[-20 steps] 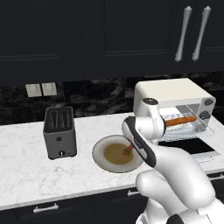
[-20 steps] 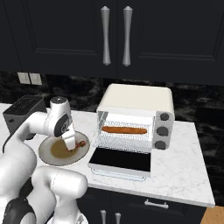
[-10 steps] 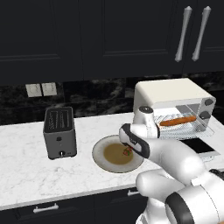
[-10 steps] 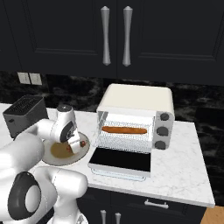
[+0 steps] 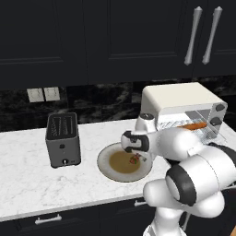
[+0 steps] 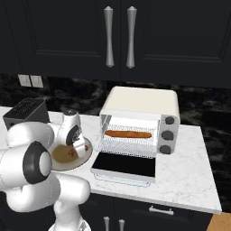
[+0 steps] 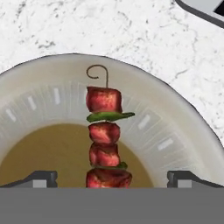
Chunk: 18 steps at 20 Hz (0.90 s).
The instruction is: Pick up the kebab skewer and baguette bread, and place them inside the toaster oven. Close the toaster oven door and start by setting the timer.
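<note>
The gripper (image 7: 109,177) is hanging low over the plate (image 7: 183,127) with its jaws spread wide and nothing between them; the two dark fingertips (image 7: 41,178) are standing far apart on either side of the kebab skewer (image 7: 105,140). In the hand view the skewer is lying on the plate directly between the tips, its long axis running away from the camera and so crosswise to the line joining the fingers, with the curled wire hook at the far end and the red meat chunks and green slivers nearer the hand. That is the relation the coming grasp seems to depend on: the stick is centred in the gap and squared to the jaws, so a straight descent and a closing should catch it across its chunks.

From the base views the hand (image 5: 133,140) is bending down over the plate's right part, between the grey two-slot toaster (image 5: 62,138) and the toaster oven (image 6: 140,119). The baguette bread (image 6: 128,134) is already lying on the oven's wire rack, and the toaster oven door (image 6: 124,166) is lying folded down flat on the marble counter (image 6: 189,167).
</note>
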Tool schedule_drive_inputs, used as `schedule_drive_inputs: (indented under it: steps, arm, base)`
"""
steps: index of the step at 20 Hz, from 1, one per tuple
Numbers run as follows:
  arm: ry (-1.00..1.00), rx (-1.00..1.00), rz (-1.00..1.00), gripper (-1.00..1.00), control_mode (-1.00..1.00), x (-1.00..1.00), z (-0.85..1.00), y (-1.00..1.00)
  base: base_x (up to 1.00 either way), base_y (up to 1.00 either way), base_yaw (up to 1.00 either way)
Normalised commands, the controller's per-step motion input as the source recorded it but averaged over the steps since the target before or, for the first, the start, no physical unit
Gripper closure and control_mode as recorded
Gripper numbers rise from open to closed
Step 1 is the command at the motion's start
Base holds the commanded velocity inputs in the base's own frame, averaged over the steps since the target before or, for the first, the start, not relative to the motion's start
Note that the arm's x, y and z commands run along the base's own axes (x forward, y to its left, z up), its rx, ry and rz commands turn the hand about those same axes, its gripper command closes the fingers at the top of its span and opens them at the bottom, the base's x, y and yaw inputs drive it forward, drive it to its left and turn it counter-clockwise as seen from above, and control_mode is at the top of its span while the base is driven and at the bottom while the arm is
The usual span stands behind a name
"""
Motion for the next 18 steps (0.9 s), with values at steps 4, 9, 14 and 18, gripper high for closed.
schedule_drive_inputs:
  steps: [4,9,14,18]
  arm:
    - [0.10,0.00,0.02,-1.00,-1.00,0.15,-0.16,0.00]
    - [0.05,0.00,0.02,-1.00,-1.00,0.00,-0.31,0.00]
    - [0.01,0.00,0.00,-1.00,-1.00,0.00,-0.26,0.00]
    - [0.00,0.00,0.00,-1.00,-1.00,0.00,-0.13,0.01]
  base:
    - [0.00,0.00,0.00]
    - [0.00,0.00,0.00]
    - [0.00,0.00,0.00]
    - [0.00,0.00,0.00]
